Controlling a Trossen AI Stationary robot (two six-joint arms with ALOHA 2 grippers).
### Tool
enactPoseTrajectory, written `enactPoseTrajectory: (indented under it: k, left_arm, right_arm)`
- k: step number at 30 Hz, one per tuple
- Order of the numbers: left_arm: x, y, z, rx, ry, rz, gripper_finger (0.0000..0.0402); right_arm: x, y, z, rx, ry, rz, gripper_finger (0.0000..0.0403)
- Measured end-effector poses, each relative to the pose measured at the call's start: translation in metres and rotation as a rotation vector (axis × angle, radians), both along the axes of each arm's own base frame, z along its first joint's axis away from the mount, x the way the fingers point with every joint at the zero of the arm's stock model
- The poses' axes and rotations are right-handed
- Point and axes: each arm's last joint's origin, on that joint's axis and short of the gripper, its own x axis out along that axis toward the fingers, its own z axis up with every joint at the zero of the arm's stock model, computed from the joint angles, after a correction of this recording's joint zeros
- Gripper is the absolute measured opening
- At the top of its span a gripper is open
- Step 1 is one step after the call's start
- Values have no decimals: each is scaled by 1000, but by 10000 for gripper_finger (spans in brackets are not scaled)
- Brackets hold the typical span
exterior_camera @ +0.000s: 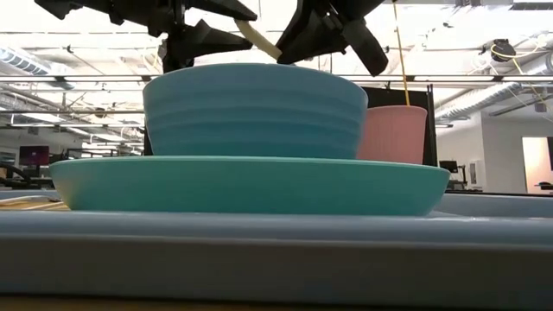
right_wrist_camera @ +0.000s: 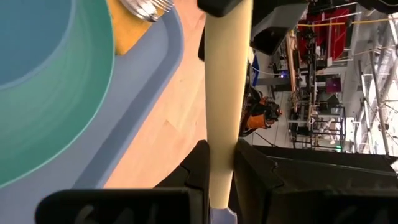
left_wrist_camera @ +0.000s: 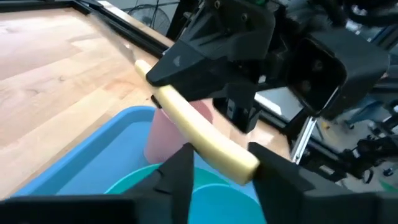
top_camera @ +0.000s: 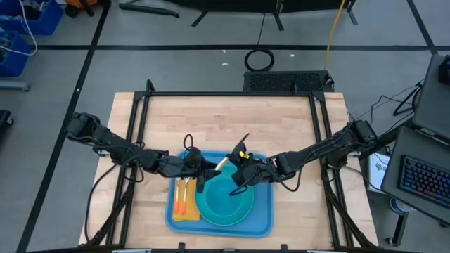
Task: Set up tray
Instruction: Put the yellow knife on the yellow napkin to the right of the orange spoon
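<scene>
A knife with a pale yellow handle (top_camera: 223, 163) hangs in the air between my two grippers, above the far part of the blue tray (top_camera: 261, 223). My left gripper (left_wrist_camera: 221, 168) is closing on one end of the handle and my right gripper (right_wrist_camera: 222, 162) is shut on the other. On the tray a turquoise plate (exterior_camera: 251, 186) carries a blue bowl (exterior_camera: 255, 108). A pink cup (exterior_camera: 395, 134) stands behind them. An orange napkin (top_camera: 184, 205) with cutlery lies on the tray's left part. My left gripper has the handle's end (left_wrist_camera: 239, 163) between its two fingers (left_wrist_camera: 180, 171), coming level from the table's left. The knife is lifted clear. My right gripper pinches the handle's other end (right_wrist_camera: 222, 134) between its two fingers (right_wrist_camera: 200, 165), coming from the table's right, fingers across it.
Bare wooden table top (top_camera: 232, 123) stretches beyond the tray to the far edge. Black frame rails (top_camera: 140, 119) run along the table's left and right sides. A silver fork (right_wrist_camera: 148, 6) lies on the napkin. A keyboard (top_camera: 425, 179) sits off the table's right side.
</scene>
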Motion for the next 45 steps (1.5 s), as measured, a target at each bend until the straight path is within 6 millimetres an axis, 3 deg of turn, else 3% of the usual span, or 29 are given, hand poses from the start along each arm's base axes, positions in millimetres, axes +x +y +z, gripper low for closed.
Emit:
enactPoseTrajectory:
  k: [6, 33, 35, 41, 45]
  left_arm:
    - [-1, 1, -4, 36, 31, 10, 91]
    - [-2, 3, -10, 65, 96, 7, 55]
    - [-2, 5, -10, 67, 96, 11, 65]
    - [2, 8, 0, 57, 26, 34, 155]
    - [2, 6, 0, 40, 13, 13, 162]
  right_arm:
    - [-2, 0, -1, -11, 22, 2, 38]
    - [-3, 0, -3, -5, 48, 20, 38]
    - [-3, 0, -3, -5, 49, 19, 38]
    - [0, 2, -2, 57, 26, 55, 38]
    - [-1, 3, -3, 50, 34, 50, 38]
